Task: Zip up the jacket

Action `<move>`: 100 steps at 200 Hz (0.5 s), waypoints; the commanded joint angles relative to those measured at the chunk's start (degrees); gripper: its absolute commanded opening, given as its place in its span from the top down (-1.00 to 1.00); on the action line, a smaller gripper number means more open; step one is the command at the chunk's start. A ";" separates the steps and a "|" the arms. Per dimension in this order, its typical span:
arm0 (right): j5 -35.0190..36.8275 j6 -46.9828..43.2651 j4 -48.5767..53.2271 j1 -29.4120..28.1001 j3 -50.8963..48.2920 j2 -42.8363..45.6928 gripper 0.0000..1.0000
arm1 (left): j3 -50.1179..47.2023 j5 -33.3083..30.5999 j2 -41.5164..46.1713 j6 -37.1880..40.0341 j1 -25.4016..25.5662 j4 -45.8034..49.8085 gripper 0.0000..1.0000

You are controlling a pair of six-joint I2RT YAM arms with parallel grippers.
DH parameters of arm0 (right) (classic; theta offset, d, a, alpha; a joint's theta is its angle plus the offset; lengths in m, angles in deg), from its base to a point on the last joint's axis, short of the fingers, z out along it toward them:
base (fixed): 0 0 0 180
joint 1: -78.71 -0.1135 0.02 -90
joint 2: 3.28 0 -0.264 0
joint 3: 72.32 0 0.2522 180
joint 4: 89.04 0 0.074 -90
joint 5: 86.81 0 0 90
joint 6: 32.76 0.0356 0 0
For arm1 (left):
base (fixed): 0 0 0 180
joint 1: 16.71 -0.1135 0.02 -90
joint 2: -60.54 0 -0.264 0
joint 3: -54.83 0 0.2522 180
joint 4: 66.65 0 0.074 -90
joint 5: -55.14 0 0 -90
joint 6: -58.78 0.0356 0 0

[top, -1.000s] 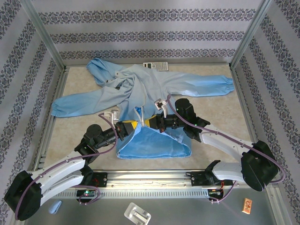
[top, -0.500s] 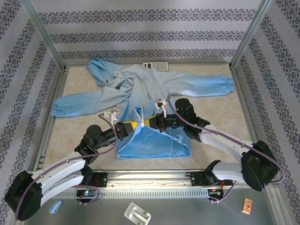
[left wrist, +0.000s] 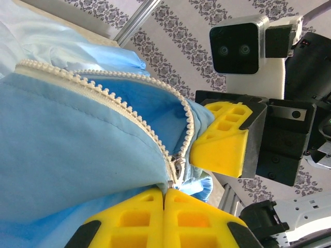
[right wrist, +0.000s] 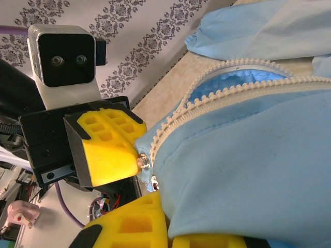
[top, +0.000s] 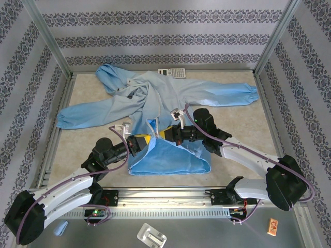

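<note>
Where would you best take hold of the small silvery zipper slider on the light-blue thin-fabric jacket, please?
Probably pinch the silvery slider across its flat faces, approaching from its closed end: the two whitish tooth rows spread away on the other side. The left gripper, shut on the light-blue jacket, holds the fabric beside it.

No text can be read — the calculator (top: 171, 73) at the tabletop's far edge shows keys too small to decipher, and the orange-printed card (top: 272, 226) beyond the near right corner is blurred.
</note>
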 commanded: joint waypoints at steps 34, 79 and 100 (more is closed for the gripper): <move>-2.58 0.54 -3.36 -1.00 -0.20 -1.25 1.00 | 1.69 -2.50 2.64 3.99 -0.51 -1.16 1.00; -3.61 0.84 -3.54 -1.19 0.42 -1.86 1.00 | 1.34 -2.13 1.84 4.71 -0.51 -3.53 1.00; -3.87 0.90 -3.54 -1.12 0.77 -2.03 1.00 | 0.73 -2.00 1.37 4.32 -0.51 -4.33 1.00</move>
